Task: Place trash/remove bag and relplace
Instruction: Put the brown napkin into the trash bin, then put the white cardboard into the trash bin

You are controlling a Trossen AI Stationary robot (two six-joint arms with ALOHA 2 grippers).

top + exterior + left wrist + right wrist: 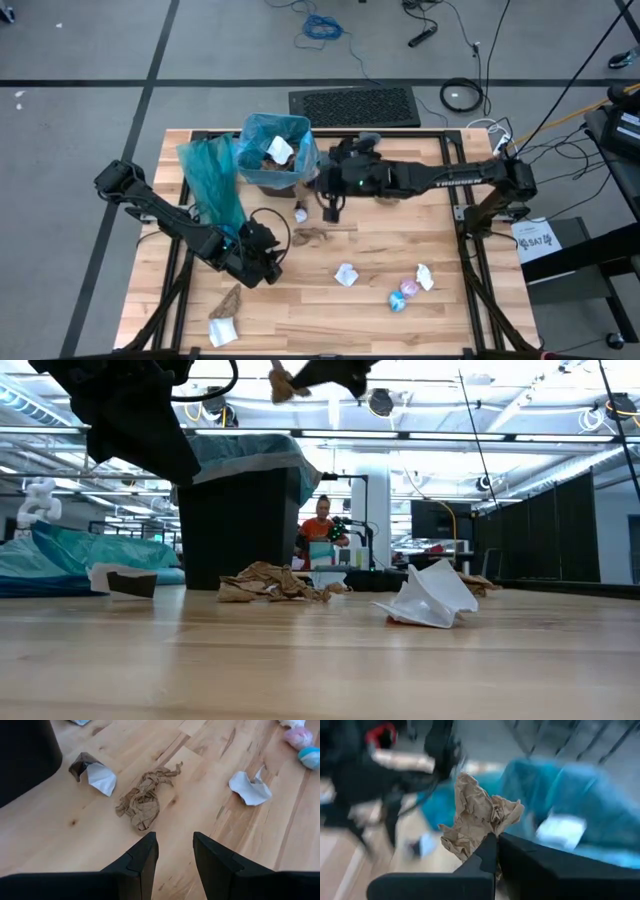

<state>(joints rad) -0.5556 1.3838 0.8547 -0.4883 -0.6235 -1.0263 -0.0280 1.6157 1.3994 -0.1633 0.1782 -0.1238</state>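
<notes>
A dark bin (272,152) lined with a blue bag stands at the far middle of the table, with scraps inside it. My right gripper (326,192) hangs beside the bin's right side, high above the table, shut on a crumpled brown paper scrap (479,817) that also shows in the low view (283,385). My left gripper (175,852) is open over the table's near left. Another brown paper wad (145,802) lies on the wood just beyond its fingertips. It touches nothing. My right gripper pinches the brown scrap's lower edge (481,844) between its two fingers. The fingers come from the table's right, nearly level and slanting a little down. Most of the scrap stands out beyond the fingertips, lifted clear of the table.
A loose blue bag (212,180) lies left of the bin. Scattered on the wood are white scraps (345,273) (425,277), a pink and blue wrapper (405,293), a brown and white scrap (224,318) near the front left, and a small scrap (300,213).
</notes>
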